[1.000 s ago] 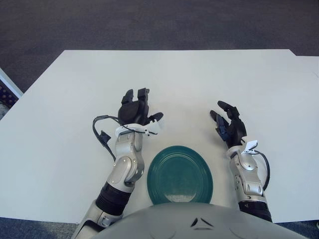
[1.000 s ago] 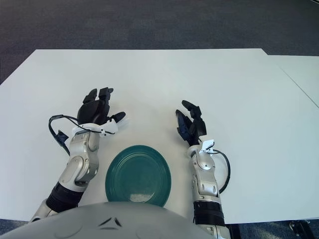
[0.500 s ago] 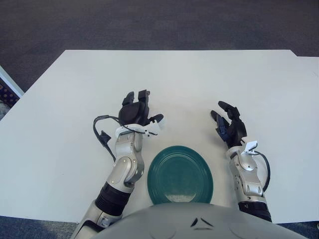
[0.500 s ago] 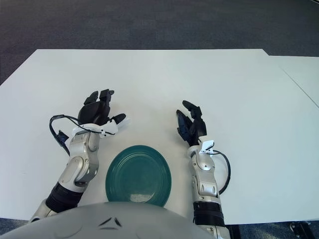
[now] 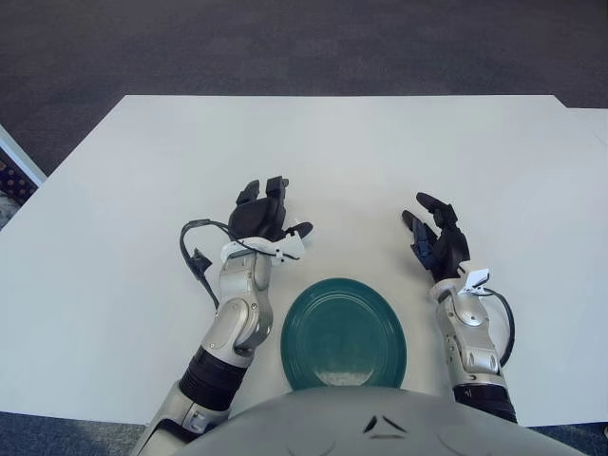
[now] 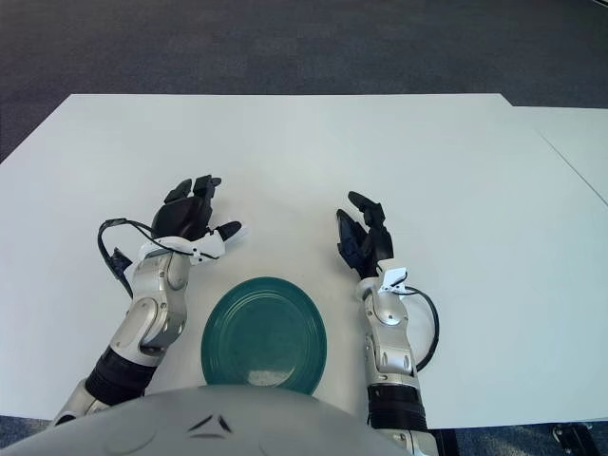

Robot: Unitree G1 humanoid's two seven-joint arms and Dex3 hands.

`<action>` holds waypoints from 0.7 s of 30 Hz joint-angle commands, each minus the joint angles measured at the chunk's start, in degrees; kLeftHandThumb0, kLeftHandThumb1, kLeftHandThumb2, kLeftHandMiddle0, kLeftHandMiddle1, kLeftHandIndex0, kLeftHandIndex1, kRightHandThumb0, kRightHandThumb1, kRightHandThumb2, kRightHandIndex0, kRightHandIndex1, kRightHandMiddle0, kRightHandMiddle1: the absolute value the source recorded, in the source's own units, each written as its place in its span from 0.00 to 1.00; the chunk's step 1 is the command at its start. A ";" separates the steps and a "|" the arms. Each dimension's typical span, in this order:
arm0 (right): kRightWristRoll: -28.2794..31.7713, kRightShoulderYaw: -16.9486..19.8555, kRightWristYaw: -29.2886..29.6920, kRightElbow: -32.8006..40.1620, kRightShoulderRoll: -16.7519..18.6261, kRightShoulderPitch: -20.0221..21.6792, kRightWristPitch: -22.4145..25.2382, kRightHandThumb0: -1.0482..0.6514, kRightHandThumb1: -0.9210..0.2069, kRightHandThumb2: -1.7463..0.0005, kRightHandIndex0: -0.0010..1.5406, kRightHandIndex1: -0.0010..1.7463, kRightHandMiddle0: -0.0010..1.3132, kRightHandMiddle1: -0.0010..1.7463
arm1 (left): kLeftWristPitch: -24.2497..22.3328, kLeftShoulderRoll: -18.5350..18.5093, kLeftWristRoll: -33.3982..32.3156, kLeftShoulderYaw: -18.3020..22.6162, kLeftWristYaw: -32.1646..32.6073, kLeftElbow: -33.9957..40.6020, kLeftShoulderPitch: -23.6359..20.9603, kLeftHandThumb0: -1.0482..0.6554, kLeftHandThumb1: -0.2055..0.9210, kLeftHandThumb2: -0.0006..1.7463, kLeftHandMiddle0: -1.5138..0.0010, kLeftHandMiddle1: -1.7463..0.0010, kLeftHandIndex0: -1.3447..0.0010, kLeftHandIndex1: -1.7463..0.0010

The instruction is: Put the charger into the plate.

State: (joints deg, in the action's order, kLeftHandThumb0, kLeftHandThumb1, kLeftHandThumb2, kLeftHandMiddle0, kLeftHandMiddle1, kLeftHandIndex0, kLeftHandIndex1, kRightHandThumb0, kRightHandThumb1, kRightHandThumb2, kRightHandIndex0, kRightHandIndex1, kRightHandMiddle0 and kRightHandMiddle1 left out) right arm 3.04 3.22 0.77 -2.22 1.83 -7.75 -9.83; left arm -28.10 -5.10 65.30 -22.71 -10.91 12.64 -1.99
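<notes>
The dark green plate (image 5: 343,332) lies on the white table (image 5: 380,152), close to my body. My left hand (image 5: 264,211) is just beyond the plate's upper left rim, seen from the back with its fingers spread. A small white piece, the charger (image 5: 295,240), shows under the thumb and is mostly hidden by the hand. My right hand (image 5: 435,235) is beside the plate's upper right, with its fingers spread and nothing in them.
A black cable (image 5: 193,249) loops out from the left wrist. The table's front edge runs just below the plate. Dark carpet (image 5: 285,47) lies beyond the far edge.
My left hand has drifted slightly to the right and toward the plate, the white piece moving with it. The right hand and the plate have stayed put.
</notes>
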 commanded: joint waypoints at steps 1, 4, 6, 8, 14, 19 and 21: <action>-0.67 -0.24 0.38 -1.56 0.08 -0.70 0.99 0.33 0.00 0.69 0.32 0.01 0.05 0.44 | 1.13 -1.15 -1.70 0.09 -0.47 -0.97 -1.02 0.00 1.00 0.31 0.86 1.00 1.00 0.61; -0.60 -0.25 0.38 -1.90 0.12 -0.62 0.57 0.33 0.00 0.68 0.32 0.00 0.05 0.44 | 2.59 -1.70 -3.88 0.45 1.21 -3.67 -1.70 0.00 1.00 0.31 0.87 1.00 1.00 0.64; -0.49 -0.27 0.32 -2.22 0.21 -0.53 0.15 0.33 0.00 0.68 0.32 0.00 0.05 0.44 | 4.02 -2.07 -5.71 0.91 3.06 -6.52 -2.49 0.00 1.00 0.30 0.86 1.00 1.00 0.62; -0.45 -0.24 0.26 -2.33 0.18 -0.59 -0.07 0.33 0.00 0.68 0.32 0.00 0.05 0.44 | 5.38 -2.34 -7.34 1.28 4.55 -8.31 -2.91 0.00 1.00 0.30 0.86 1.00 1.00 0.61; -0.25 -0.15 0.22 -2.59 0.08 -0.69 -0.43 0.34 0.00 0.67 0.32 0.00 0.05 0.44 | 9.00 -3.15 -11.48 2.02 8.98 -12.89 -3.57 0.00 1.00 0.26 0.83 0.99 1.00 0.53; -0.10 -0.18 0.16 -2.41 0.15 -0.80 -0.55 0.34 0.00 0.67 0.32 0.00 0.05 0.44 | 10.55 -3.61 -13.30 2.11 11.24 -14.58 -3.73 0.00 1.00 0.24 0.82 0.99 1.00 0.48; -0.04 -0.20 0.15 -2.31 0.21 -0.85 -0.56 0.34 0.00 0.67 0.32 0.00 0.05 0.44 | 10.86 -3.75 -13.85 2.05 11.80 -14.92 -3.81 0.00 1.00 0.23 0.82 0.99 1.00 0.47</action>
State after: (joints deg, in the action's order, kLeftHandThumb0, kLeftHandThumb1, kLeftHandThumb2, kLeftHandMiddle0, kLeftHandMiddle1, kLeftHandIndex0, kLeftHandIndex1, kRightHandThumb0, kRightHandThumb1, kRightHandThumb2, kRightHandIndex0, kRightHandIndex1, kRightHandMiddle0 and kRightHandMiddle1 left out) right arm 2.75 2.91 0.88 -3.34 1.79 -7.63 -11.59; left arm -18.07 -8.06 52.20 -21.17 -0.73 -1.39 -4.65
